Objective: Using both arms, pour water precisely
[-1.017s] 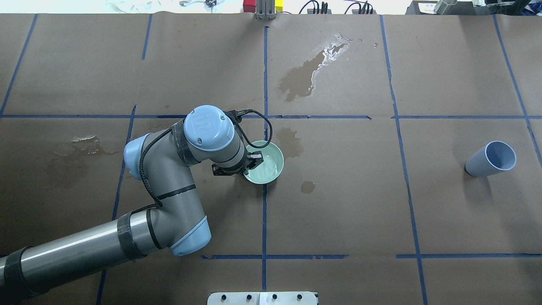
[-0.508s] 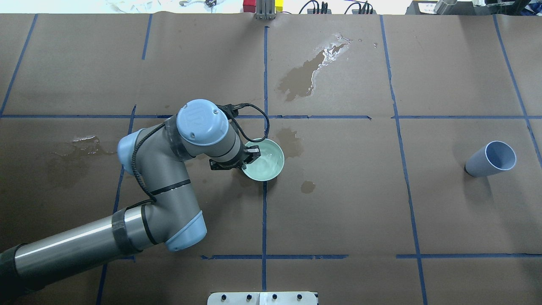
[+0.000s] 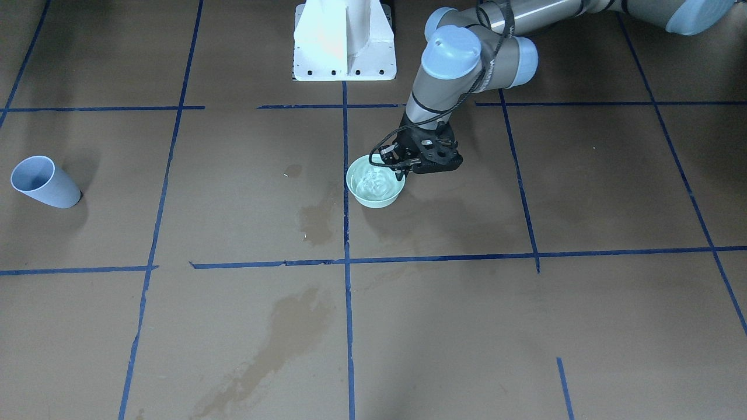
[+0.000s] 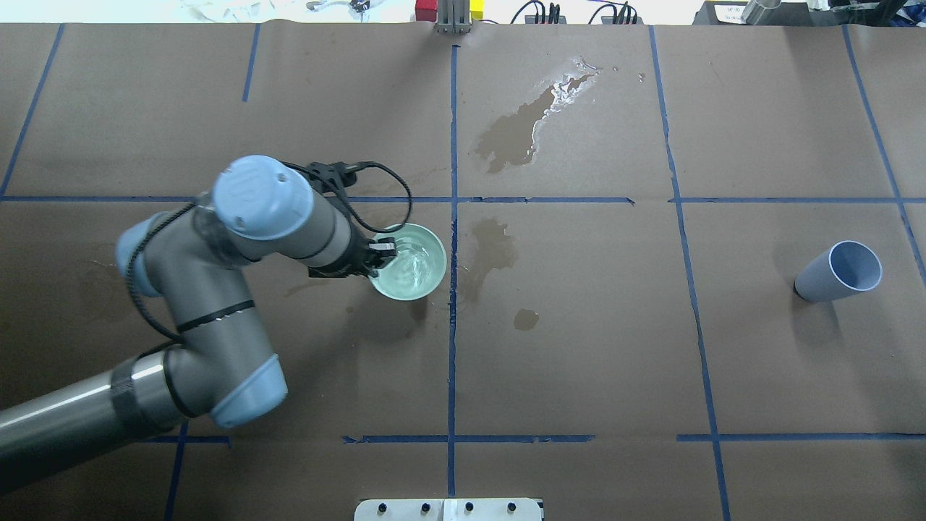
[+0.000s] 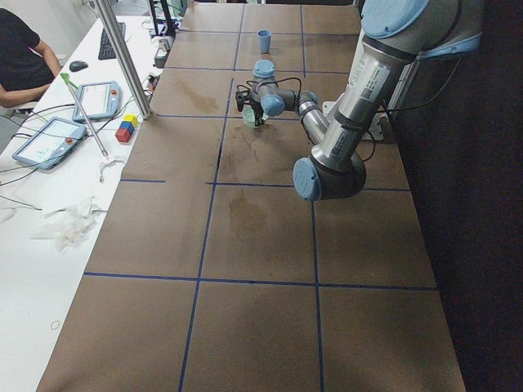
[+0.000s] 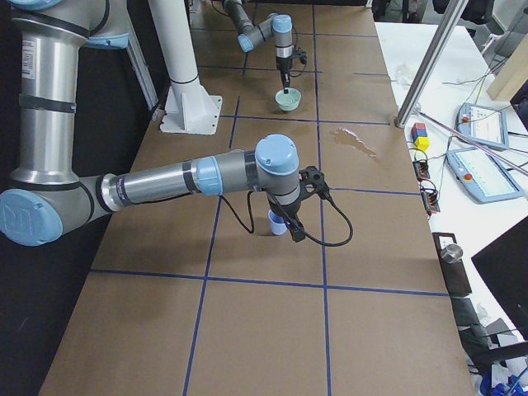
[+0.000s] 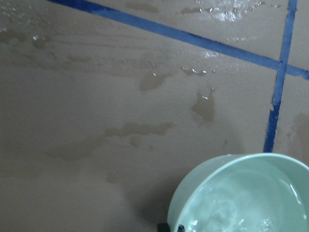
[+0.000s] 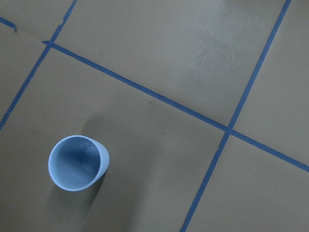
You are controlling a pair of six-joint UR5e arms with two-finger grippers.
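Observation:
A pale green bowl (image 4: pixel 409 271) holds rippling clear water (image 4: pixel 414 262) just left of the table's centre tape line. My left gripper (image 4: pixel 380 253) is shut on the bowl's near-left rim; it also shows in the front view (image 3: pixel 400 169) by the bowl (image 3: pixel 376 188). The left wrist view shows the bowl (image 7: pixel 227 179) and water (image 7: pixel 231 208) at lower right. A blue cup (image 4: pixel 839 271) stands at far right, upright. My right gripper (image 6: pixel 282 216) shows only in the exterior right view, just above the cup (image 6: pixel 278 227); I cannot tell whether it is open. The right wrist view sees the cup (image 8: pixel 77 163).
Wet stains mark the brown paper at the back centre (image 4: pixel 521 130) and right of the bowl (image 4: pixel 492 250). The white pedestal (image 3: pixel 344 41) stands at the robot's side. Tablets (image 5: pixel 49 139) and coloured blocks (image 5: pixel 125 128) lie beyond the far edge.
My left arm has carried the bowl leftwards across the centre tape line. The water sloshes more. The blue cup has not moved.

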